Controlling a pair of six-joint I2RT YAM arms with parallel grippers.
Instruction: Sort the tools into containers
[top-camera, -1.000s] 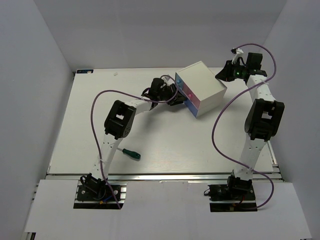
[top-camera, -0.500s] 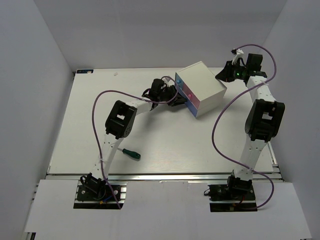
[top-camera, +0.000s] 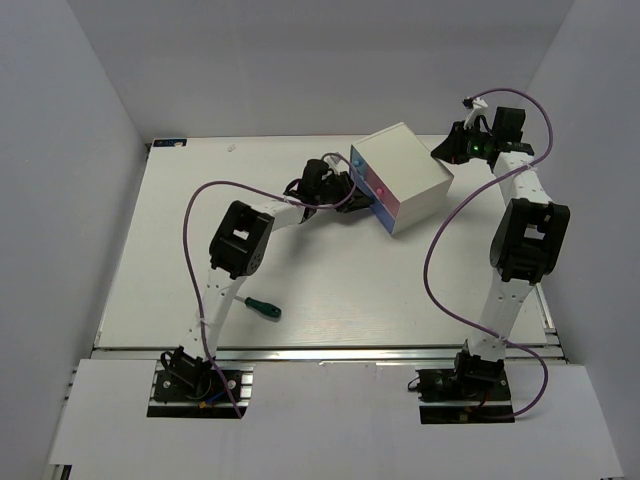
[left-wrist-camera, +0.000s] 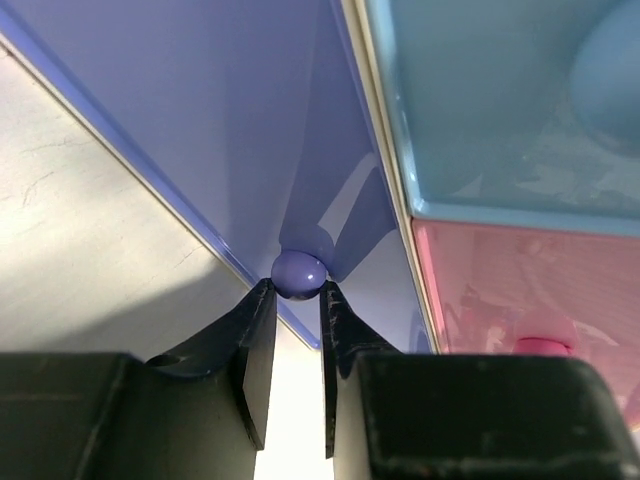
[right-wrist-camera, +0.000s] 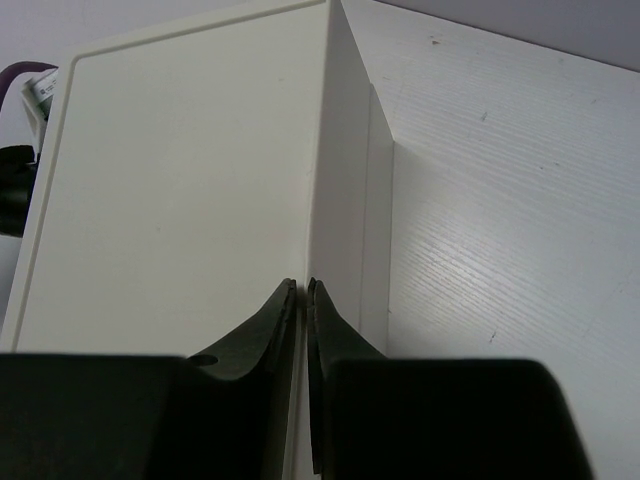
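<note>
**Left gripper on the knob, pull line at a slant to the fingers**

Left gripper (left-wrist-camera: 298, 300) has its two fingers closed on the near half of a small round knob (left-wrist-camera: 299, 273). The knob sits right at the fingertips, dead ahead of the hand and centred between them. It belongs to the violet-blue drawer (left-wrist-camera: 200, 130), whose front rises ahead of the hand. A pale blue drawer (left-wrist-camera: 480, 100) lies ahead and to the side, with a pink drawer (left-wrist-camera: 520, 280) next to it. Whether the violet-blue drawer has started to slide, I cannot tell from this close.

The relation that matters is that the drawer front stands at a clear slant to the hand. By my reading, the coming move is a straight draw out from that front, at a slant to the fingers' own line. Any sideways drift could slip the tips off so small a ball.

All the drawers sit in the white cabinet (top-camera: 405, 165). On its far side from this hand, the right gripper (right-wrist-camera: 301, 290) has its fingers all but pressed together with nothing between them. Its tips are at the cabinet's rear top edge (probably a brace against the pull, though contact is not clear).

Only one tool shows. The green-handled screwdriver (top-camera: 262, 306) lies on the table (top-camera: 330, 290) well behind the left gripper, close by that arm's lower link. Its long axis runs slantwise, and the left arm is plainly the nearer one to fetch it.
</note>
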